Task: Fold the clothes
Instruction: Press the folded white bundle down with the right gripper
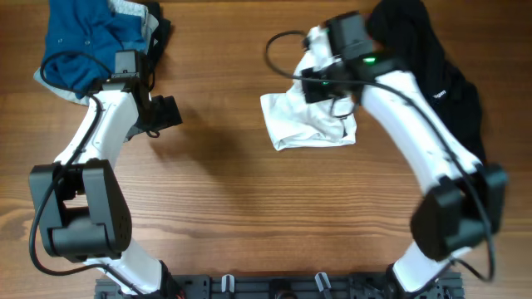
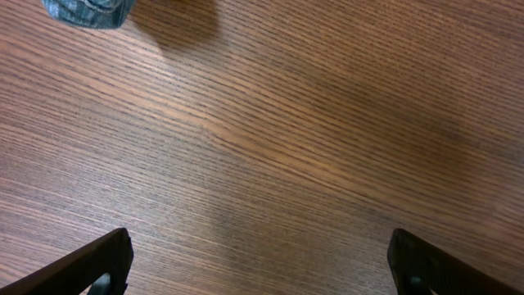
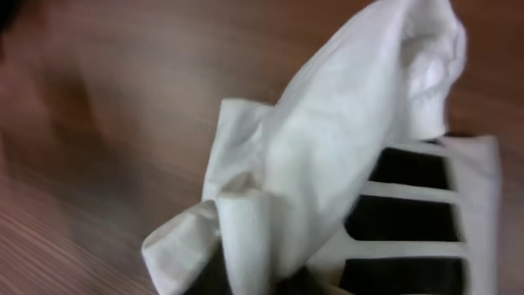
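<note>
Fabric bunches up into the right gripper, which sits at the far edge of the white cloth. In the right wrist view the white cloth drapes over the fingertips and hides them. Since a peak of it rises off the table to the gripper, the jaws are judged closed on a pinch of it. Most of the cloth lies crumpled on the wood just below that pinch, spreading toward the robot with a rough corner at its near left.

The left gripper hangs well to the left of the white cloth over bare wood. In the left wrist view the left gripper is spread wide, with nothing between its 2 fingers.

The step in hand looks like spreading the cloth flat before any fold. To do it well, the right arm should draw the held edge away from the crumpled part, low and slow, so the layers slide open rather than lift as 1 lump. The free gripper would need to cross to the cloth's near left corner and pin or pull it, so that 2 corners are under tension. A pinch that takes 2 layers would keep it balled up.

The blue pile lies far left of the white cloth, beyond the left gripper. The black garment lies just right of and behind it, close enough to snag if the pull goes that way.
</note>
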Robot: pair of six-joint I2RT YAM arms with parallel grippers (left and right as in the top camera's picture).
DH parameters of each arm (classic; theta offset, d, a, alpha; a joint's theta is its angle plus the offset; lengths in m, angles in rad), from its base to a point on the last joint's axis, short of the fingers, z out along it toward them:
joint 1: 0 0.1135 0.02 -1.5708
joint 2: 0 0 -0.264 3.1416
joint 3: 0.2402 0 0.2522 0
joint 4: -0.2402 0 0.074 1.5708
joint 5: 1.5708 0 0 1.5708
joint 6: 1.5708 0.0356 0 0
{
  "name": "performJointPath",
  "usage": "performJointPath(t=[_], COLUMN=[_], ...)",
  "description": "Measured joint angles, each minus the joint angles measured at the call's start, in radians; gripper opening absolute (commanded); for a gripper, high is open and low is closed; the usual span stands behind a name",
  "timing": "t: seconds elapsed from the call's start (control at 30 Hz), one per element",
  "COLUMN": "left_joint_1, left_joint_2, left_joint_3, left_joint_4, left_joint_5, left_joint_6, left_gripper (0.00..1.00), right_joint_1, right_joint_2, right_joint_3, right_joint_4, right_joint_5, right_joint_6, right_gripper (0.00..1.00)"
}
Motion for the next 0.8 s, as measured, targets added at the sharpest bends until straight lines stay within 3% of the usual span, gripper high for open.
performJointPath(t=[0.07,0.4,0.57,0.8], left_joint_1=[0.000,0.000,0.000,0.000], left_joint_2=[0.000,0.000,0.000,0.000], left_joint_3=[0.000,0.000,0.000,0.000], left_joint_4=[0.000,0.015,0.026,0.027], left_joint_5=[0.000,0.021,0.063,0.092], left_joint_6=[0.000,0.000,0.000,0.000], left_gripper=[1.00,1.00,1.00,1.00], right_joint_1=[0.036,0.149,0.150,0.074], right_joint_2=[0.056,0.119,0.089,-0.029], right_joint_3=[0.000,0.000,0.000,0.000], right_joint_4=[0.008,0.049,0.040,-0.090], right_joint_5=[-0.002,-0.109,-0.167,-0.041], right_joint_6=[0.013,0.009,0.001,0.059], right_gripper=[0.56,0.57,0.58,0.60])
